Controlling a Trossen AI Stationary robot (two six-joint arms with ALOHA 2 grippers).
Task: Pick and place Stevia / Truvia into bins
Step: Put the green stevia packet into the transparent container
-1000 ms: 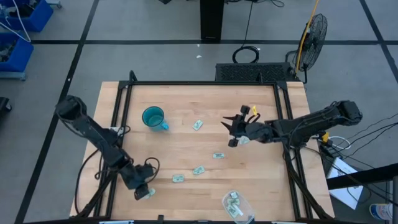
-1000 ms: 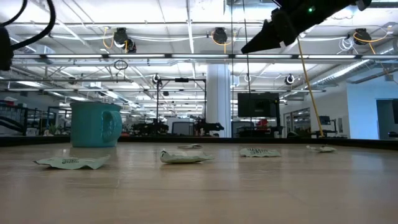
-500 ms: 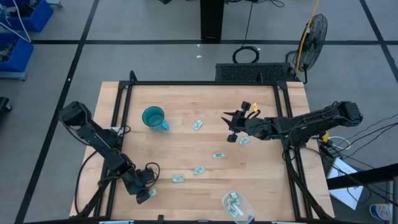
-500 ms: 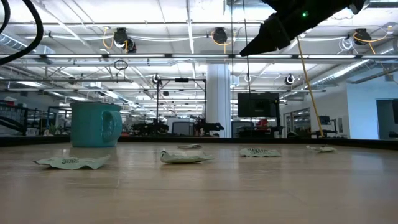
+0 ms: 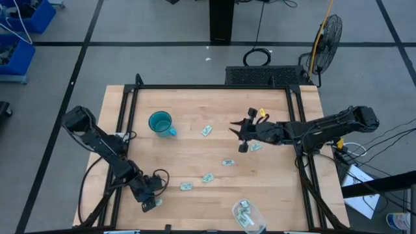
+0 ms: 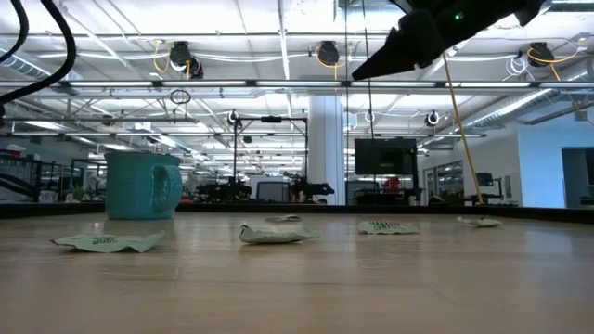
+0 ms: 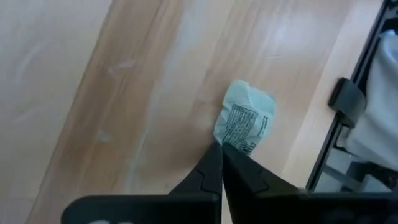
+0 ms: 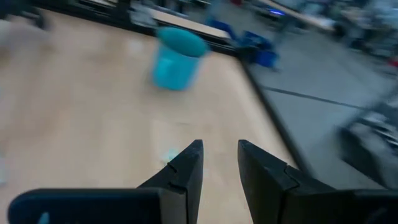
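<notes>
1. Two arms over the table point(image 5: 195, 104) from above: I'm seeing the left gripper point(image 5: 148, 204) sitting low at the near left corner on a sachet point(image 5: 158, 202), and the right gripper point(image 5: 242, 136) hanging over mid-table right of the teal mug point(image 5: 160, 122). Loose sachets are lying around the middle point(image 5: 207, 130) point(image 5: 228, 162) point(image 5: 207, 177) point(image 5: 186, 186), and more are sitting in the clear tub point(image 5: 246, 214) at the near edge.
2. Low view: the mug point(image 6: 141, 185) is standing upright at left, sachets are lying flat point(image 6: 102, 242) point(image 6: 273, 233) point(image 6: 386, 226), and the right arm is hanging high above them.
3. Left wrist view: the fingers point(image 7: 205, 177) are pressed together, pinching the edge of a crumpled pale green sachet point(image 7: 244, 122) next to the table's edge.
4. Right wrist view: the right gripper point(image 8: 217, 157) is showing a gap between its fingers, nothing between them, facing the mug point(image 8: 177, 58).
</notes>
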